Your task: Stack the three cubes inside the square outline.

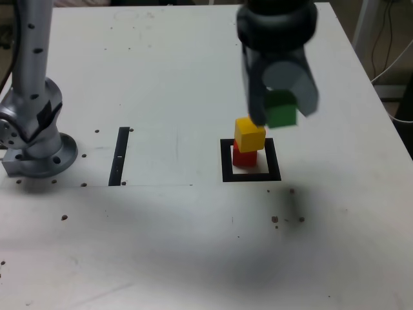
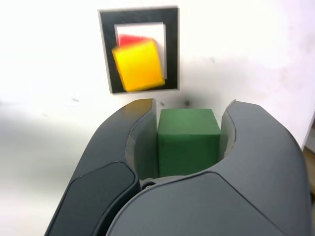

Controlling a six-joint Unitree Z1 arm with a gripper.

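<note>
Upper cube [image 1: 250, 134] on lower cube [image 1: 244, 159], outline [image 1: 227, 169] around, third [image 2: 189, 147] between jaws

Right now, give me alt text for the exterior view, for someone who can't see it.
A blurred gripper holds a green cube above a white table, beside a yellow cube stacked on a red cube inside a black square outline. A black strip lies toward the view's left.

A thin black strip [image 1: 119, 156] is seen on the white table [image 1: 174, 239]. Small dark specks are scattered over its surface, and cables [image 1: 389, 39] are seen beyond its edge at the exterior view's right.
</note>
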